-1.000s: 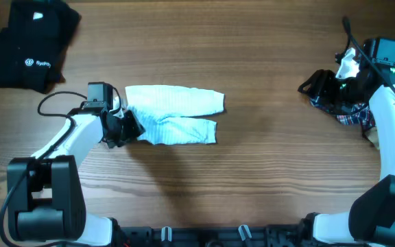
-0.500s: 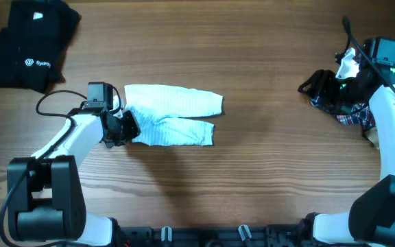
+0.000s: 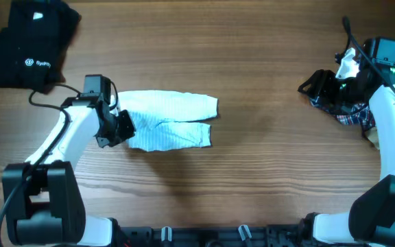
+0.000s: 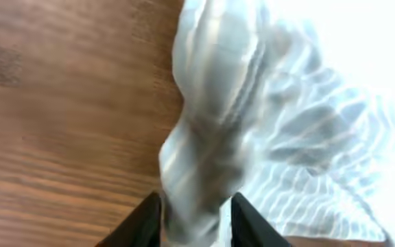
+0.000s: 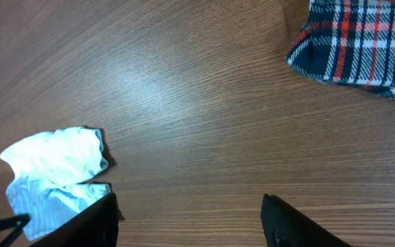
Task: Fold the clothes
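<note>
The left jaws stand narrow, pinched on a bunched fold of the pale-blue striped garment (image 4: 252,103). In the left wrist view the cloth runs down between the two dark fingertips (image 4: 141,221) and touches both. Just beyond the jaws the fabric rises in a rumpled ridge. Farther ahead and to their right it spreads flatter over the brown worktop (image 4: 60,103). Overhead, the left jaws grip the left end of this garment (image 3: 166,120). The rest lies ahead of them toward the middle of the worktop as two short legs side by side, the one on the jaws' left reaching slightly farther. Well behind the jaws and off to their left sits the pile of black logo garments (image 3: 26,48), apart from the blue one.

The right jaws stand wide with nothing between them, and their dark fingers (image 5: 91,223) sit at the bottom edge of the right wrist view over bare wood. Near them lies the plaid shirt (image 5: 362,41) in red, blue and white, its edge flat on the worktop. The blue garment shows small at the view's lower left, and overhead it is well apart from these jaws.
</note>
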Robot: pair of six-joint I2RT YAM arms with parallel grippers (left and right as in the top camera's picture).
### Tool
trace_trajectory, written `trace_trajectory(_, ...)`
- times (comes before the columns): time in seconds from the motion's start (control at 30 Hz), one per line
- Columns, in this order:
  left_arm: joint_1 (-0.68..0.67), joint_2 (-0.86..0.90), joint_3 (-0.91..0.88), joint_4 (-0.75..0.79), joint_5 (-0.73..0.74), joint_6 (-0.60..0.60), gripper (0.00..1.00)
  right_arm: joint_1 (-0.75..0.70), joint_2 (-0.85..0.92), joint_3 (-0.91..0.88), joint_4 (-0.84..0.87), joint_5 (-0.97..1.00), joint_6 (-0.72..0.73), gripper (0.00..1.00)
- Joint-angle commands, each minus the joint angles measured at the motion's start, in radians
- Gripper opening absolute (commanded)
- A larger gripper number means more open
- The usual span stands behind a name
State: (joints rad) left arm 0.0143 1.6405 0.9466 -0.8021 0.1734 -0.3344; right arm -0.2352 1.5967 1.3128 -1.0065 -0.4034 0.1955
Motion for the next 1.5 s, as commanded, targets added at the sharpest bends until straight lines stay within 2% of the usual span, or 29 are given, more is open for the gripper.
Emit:
trace_trajectory(0.0,0.003,-0.019,0.015,-0.05,-0.027,0.018,0.35,0.002,-0.026,0.023,0.0,-0.016,-0.013,0.67)
trace_trajectory(0.07,0.003,-0.019,0.015,-0.075,-0.031,0.018,0.35,0.002,-0.026,0.023,0.002,-0.016,-0.013,0.67)
trace_trajectory(0.13,0.003,-0.019,0.015,-0.085,-0.045,0.017,0.41,0.002,-0.026,0.023,0.002,-0.016,-0.012,0.67)
trace_trajectory(0.2,0.003,-0.019,0.015,-0.065,-0.095,0.017,0.57,0.002,-0.026,0.023,0.002,-0.016,-0.013,0.66)
trace_trajectory(0.33,0.003,-0.019,0.015,0.023,-0.134,0.013,0.62,0.002,-0.026,0.023,-0.001,-0.016,-0.022,0.67)
trace_trajectory(0.47,0.003,-0.019,0.015,0.058,-0.11,0.005,0.63,0.002,-0.026,0.023,-0.005,-0.016,-0.037,0.67)
trace_trajectory(0.73,0.003,0.032,-0.018,0.127,0.037,0.005,0.61,0.002,-0.026,0.023,-0.003,-0.016,-0.037,0.67)
trace_trajectory(0.97,0.003,0.042,-0.053,0.141,0.039,-0.017,0.6,0.002,-0.026,0.023,0.0,-0.016,-0.036,0.67)
trace_trajectory(1.03,0.003,0.042,-0.053,0.146,0.04,-0.017,0.59,0.002,-0.026,0.023,-0.001,-0.016,-0.036,0.67)
trace_trajectory(1.17,0.003,0.042,-0.054,0.135,0.04,-0.017,0.41,0.002,-0.026,0.023,-0.001,-0.016,-0.035,0.66)
trace_trajectory(1.23,0.003,0.042,-0.054,0.121,0.047,-0.017,0.28,0.002,-0.026,0.023,-0.001,-0.016,-0.035,0.66)
trace_trajectory(1.3,0.003,0.042,-0.054,0.105,0.047,-0.017,0.19,0.002,-0.026,0.023,-0.001,-0.016,-0.035,0.66)
trace_trajectory(1.47,0.003,0.041,-0.052,0.069,0.047,-0.017,0.17,0.002,-0.026,0.023,0.0,-0.016,-0.035,0.66)
